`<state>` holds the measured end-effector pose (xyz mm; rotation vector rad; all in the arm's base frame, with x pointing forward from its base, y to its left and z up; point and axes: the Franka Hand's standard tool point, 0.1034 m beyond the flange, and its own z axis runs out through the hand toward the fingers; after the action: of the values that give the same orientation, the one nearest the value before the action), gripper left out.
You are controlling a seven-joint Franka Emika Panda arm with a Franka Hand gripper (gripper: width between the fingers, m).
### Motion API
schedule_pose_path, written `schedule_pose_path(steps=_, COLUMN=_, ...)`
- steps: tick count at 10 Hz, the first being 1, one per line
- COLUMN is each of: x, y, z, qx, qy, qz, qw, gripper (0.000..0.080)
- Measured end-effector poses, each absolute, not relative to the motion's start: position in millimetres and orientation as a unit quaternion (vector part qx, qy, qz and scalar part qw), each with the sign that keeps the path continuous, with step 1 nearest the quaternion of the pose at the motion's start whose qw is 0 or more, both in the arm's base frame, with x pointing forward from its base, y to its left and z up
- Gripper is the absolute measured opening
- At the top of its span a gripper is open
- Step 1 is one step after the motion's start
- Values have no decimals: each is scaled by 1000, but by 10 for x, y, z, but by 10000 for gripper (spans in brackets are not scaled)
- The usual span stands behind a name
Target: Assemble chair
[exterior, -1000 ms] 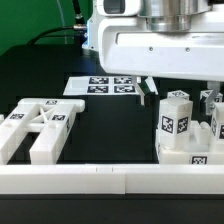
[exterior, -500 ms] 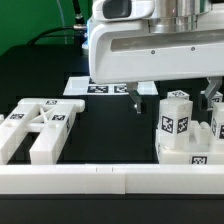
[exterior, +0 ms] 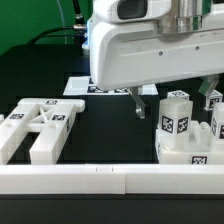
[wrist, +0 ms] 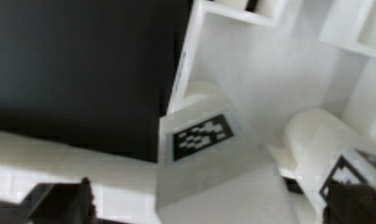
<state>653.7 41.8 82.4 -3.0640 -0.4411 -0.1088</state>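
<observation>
The chair is in loose white tagged parts. A slotted back frame (exterior: 36, 126) lies flat at the exterior view's left. A cluster of blocky parts (exterior: 188, 148) stands at the right, with an upright tagged block (exterior: 177, 116) on top. My gripper (exterior: 176, 106) hangs open over that block; one dark finger (exterior: 137, 104) shows just left of it, the other shows to the right of it. In the wrist view the gripper (wrist: 203, 206) is open, with a white tagged part (wrist: 203, 136) between its dark fingers (wrist: 50, 206), not gripped.
The marker board (exterior: 82, 87) lies at the back, partly hidden by the arm. A long white rail (exterior: 100, 181) runs along the front edge. Black table (exterior: 110, 130) lies between the back frame and the cluster of parts.
The arm has turned in place, covering more of the marker board. The left finger is still beside the upright block. The parts have not moved.
</observation>
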Motion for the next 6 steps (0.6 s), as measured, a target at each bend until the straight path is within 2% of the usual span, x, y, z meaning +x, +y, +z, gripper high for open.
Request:
schedule_pose_path(steps=1, x=6538, y=412, z=824, qx=-989, qy=-142, qz=-35, qw=22, gripper=622)
schedule_pose_path(steps=3, x=6537, y=412, z=823, qx=-989, qy=-141, qz=-35, qw=22, gripper=287)
schedule_pose_path(steps=6, x=6537, y=412, z=822, qx=-993, qy=-114, qz=-34, qw=23, gripper=289)
